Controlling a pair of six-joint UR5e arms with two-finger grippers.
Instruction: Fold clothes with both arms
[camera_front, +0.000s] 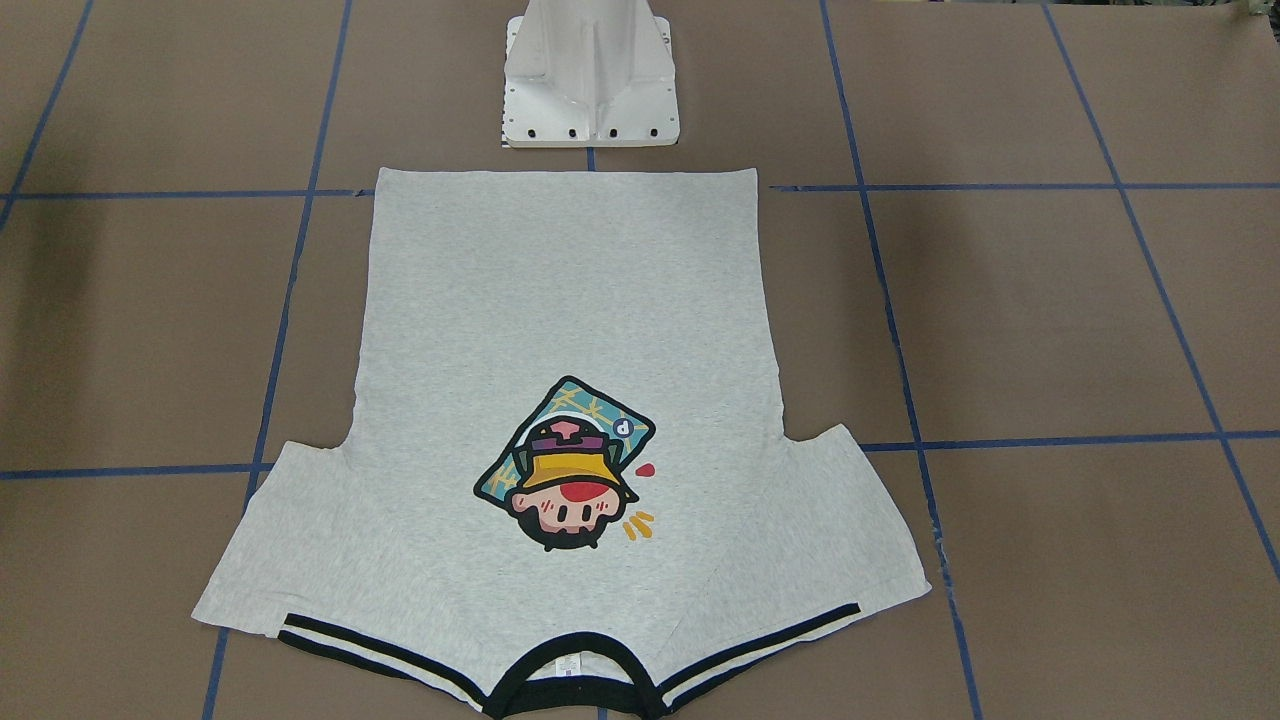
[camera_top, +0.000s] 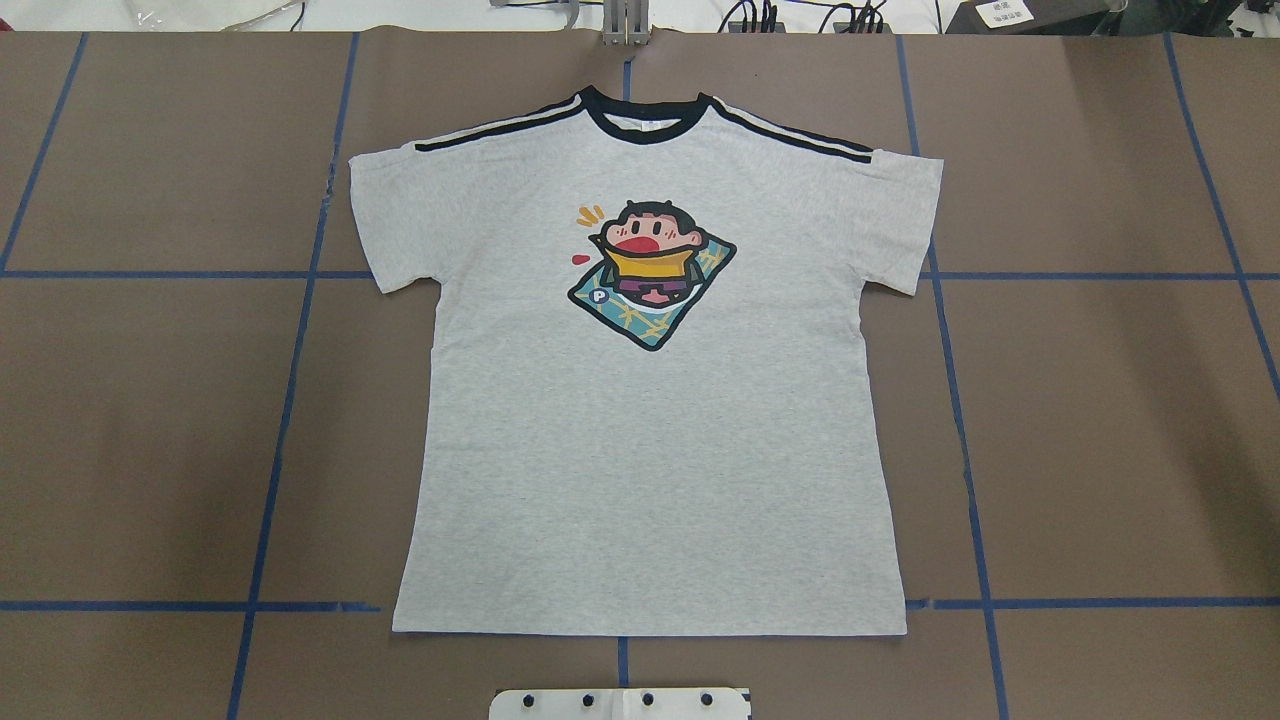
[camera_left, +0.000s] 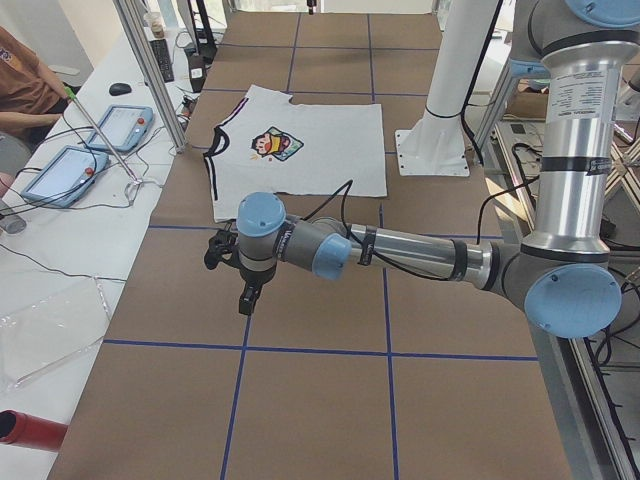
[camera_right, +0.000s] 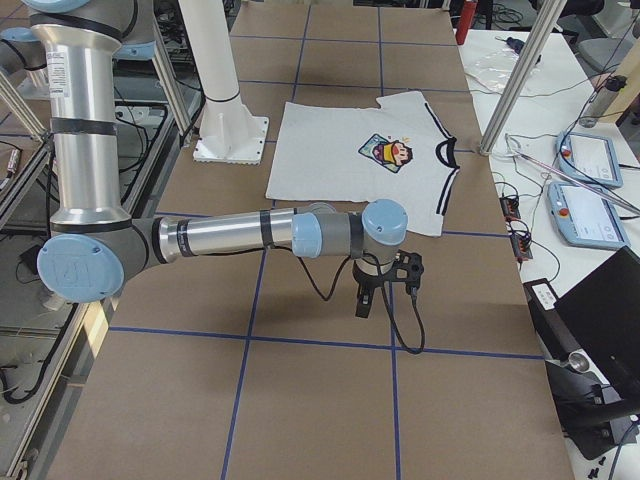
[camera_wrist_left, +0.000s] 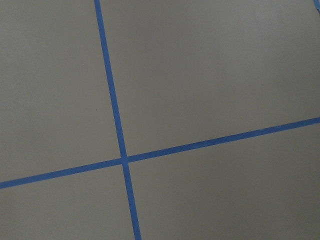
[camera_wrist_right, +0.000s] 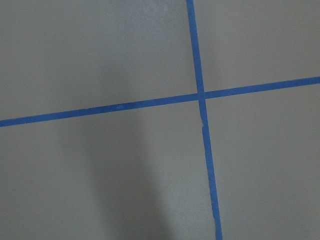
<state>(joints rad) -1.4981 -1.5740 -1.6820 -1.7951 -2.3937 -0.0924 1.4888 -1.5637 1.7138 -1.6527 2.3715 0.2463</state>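
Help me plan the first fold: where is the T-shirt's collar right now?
In the overhead view the collar sits top centre, farthest from the robot; the hem lies nearest the white pedestal base.

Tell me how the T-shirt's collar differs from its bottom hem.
On the T-shirt, the collar is a curved black band; the hem is a straight, plain grey edge. The collar lies on the side far from the white pedestal base; the hem lies close to it. Black-and-white stripes run out from the collar; nothing trims the hem. Both lie flat on the brown table.
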